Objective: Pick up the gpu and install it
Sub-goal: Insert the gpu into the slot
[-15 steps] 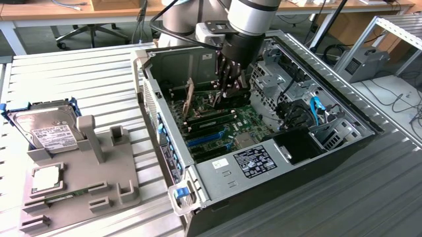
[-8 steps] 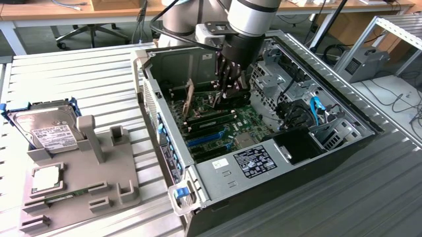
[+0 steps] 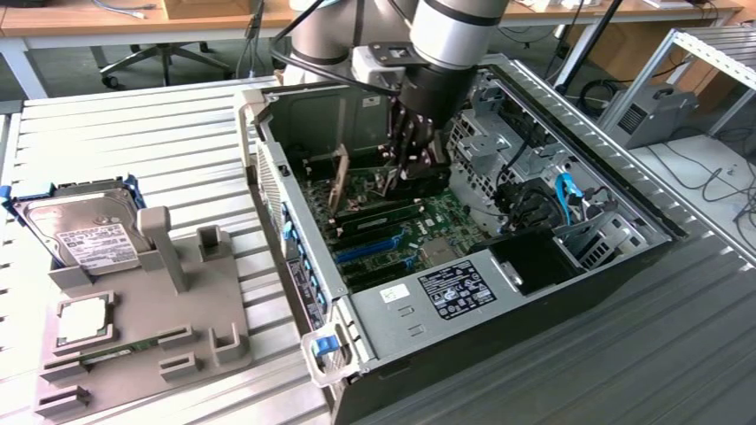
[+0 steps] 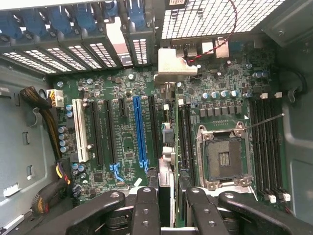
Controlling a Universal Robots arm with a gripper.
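The gpu [image 3: 375, 181] stands on edge inside the open computer case [image 3: 638, 232], over the green motherboard [image 3: 443, 217]. My gripper [image 3: 416, 166] reaches down into the case and is shut on the card's upper edge. In the wrist view the gpu [image 4: 167, 142] appears edge-on as a thin strip between my black fingers [image 4: 146, 210]. Its silver end bracket [image 4: 175, 66] sits by the rear slot openings. The card lines up with a black slot just beside the long blue slot [image 4: 139, 127]. I cannot tell whether its lower edge touches the slot.
A grey holder [image 3: 154, 310] on the exterior view's left carries a silver hard drive [image 3: 81, 232], a processor chip [image 3: 83, 319] and a narrow memory stick [image 3: 119, 348]. Inside the case are the bare processor socket [image 4: 222, 159], a white slot [image 4: 79, 129], cable bundles [image 4: 46, 117] and drive cages [image 3: 497, 133].
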